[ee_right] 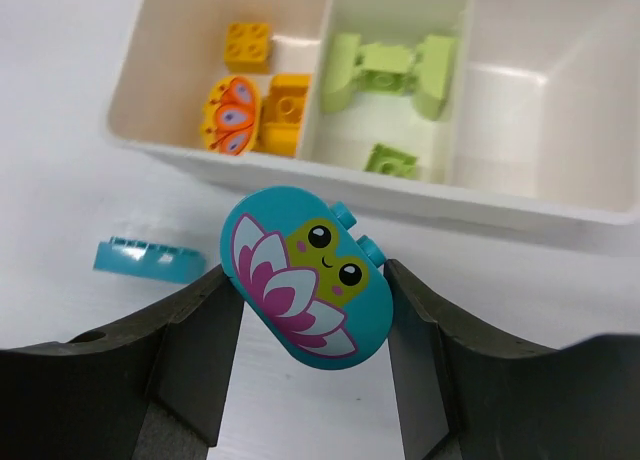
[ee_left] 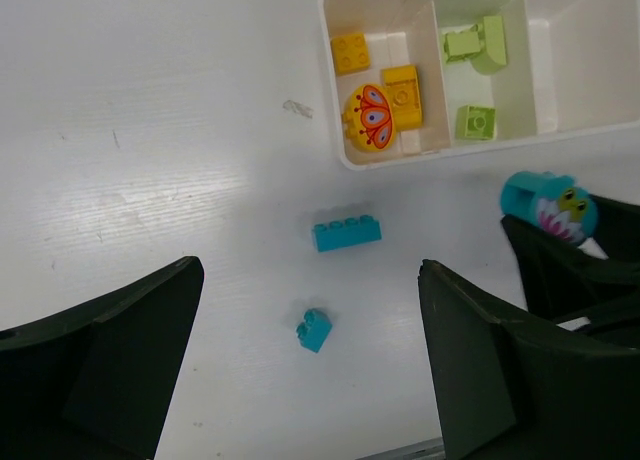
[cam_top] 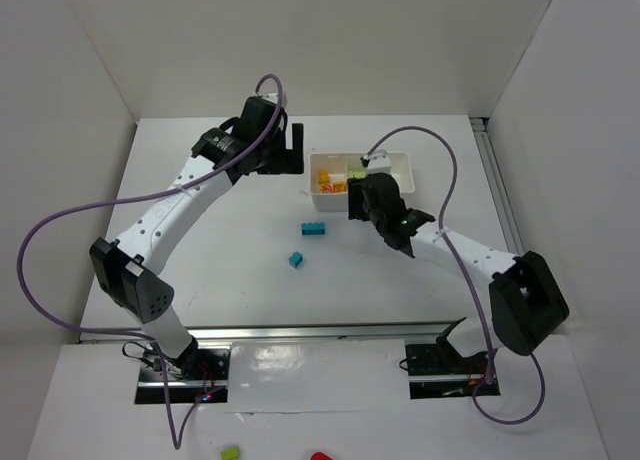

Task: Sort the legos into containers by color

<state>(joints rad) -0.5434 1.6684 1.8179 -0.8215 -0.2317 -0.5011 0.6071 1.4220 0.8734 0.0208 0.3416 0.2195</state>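
Note:
The white tray [cam_top: 405,157] has orange-yellow bricks [ee_left: 402,95] in its left compartment, lime green bricks [ee_left: 475,122] in the middle one, and nothing in the right one. My right gripper [ee_right: 310,280] is shut on a rounded cyan brick [ee_right: 308,272] with a frog print, held just in front of the tray's near wall [ee_right: 400,195]. A long cyan brick [cam_top: 314,227] and a small cyan brick [cam_top: 297,259] lie on the table. My left gripper [ee_left: 310,360] is open and empty, above the small cyan brick [ee_left: 315,329].
White enclosure walls stand at the left, back and right. A metal rail [cam_top: 495,180] runs along the table's right edge. A small white scrap [ee_left: 296,108] lies left of the tray. A lime piece [cam_top: 231,451] lies on the near ledge.

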